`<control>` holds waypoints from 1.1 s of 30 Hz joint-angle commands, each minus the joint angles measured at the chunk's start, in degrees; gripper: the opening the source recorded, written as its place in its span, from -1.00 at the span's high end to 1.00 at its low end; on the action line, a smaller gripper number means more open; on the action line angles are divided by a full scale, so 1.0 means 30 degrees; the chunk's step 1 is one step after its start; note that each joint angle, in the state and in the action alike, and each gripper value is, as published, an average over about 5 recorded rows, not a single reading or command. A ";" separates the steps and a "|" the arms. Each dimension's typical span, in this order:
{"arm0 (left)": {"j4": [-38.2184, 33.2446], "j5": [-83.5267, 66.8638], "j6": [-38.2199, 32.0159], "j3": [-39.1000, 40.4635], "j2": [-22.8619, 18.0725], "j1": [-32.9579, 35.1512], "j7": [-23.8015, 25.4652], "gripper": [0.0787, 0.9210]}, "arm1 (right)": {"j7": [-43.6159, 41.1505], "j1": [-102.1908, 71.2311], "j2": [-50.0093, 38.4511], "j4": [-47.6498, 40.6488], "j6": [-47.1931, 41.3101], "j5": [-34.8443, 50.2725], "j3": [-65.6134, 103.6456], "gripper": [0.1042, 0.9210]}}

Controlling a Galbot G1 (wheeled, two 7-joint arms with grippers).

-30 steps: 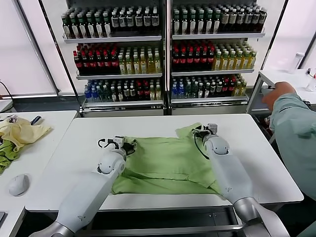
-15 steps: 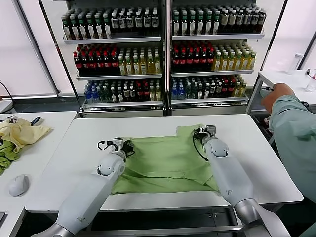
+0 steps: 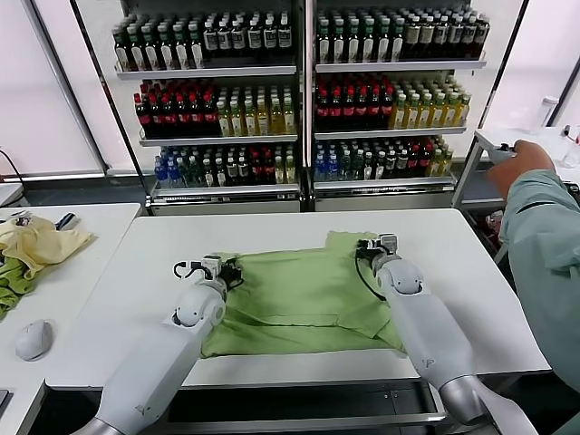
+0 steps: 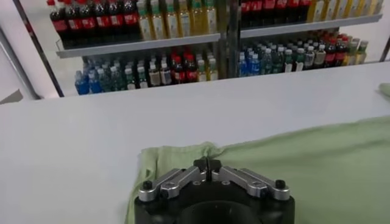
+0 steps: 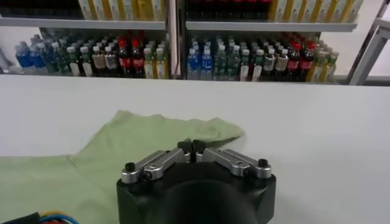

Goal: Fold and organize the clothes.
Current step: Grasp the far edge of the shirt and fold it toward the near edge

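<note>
The light green shirt lies spread on the white table, with no collar or chest print showing. My left gripper is at the shirt's far left corner, shut on a puckered bit of its edge. My right gripper is at the far right corner beside the sleeve, shut on the fabric there. In the wrist views both pairs of fingertips, the left and the right, are pressed together. Both arms lie over the shirt's sides.
Shelves of bottles stand behind the table. On the left side table are a pale yellow garment, a darker green cloth and a mouse. A person's arm reaches over the right side.
My left gripper has shifted slightly left with the shirt's corner, and the shirt lies a little flatter. The person's hand at the right has risen.
</note>
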 commanded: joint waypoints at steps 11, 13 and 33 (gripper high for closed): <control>-0.4252 -0.0495 -0.0837 -0.1153 0.1203 0.0945 -0.0290 0.98 | 0.0020 -0.0989 -0.1136 0.3812 0.0574 0.0418 0.0360 0.97; -0.4835 -0.0596 -0.0824 -0.1307 0.1426 0.1211 -0.0317 0.98 | 0.0036 -0.1304 -0.1272 0.4442 0.0544 0.0515 0.0445 0.97; -1.1944 0.0092 -0.0512 -0.2948 0.3558 0.6974 -0.0459 0.98 | 0.0245 -0.8349 -0.3993 1.4341 0.0026 0.1251 0.3088 0.97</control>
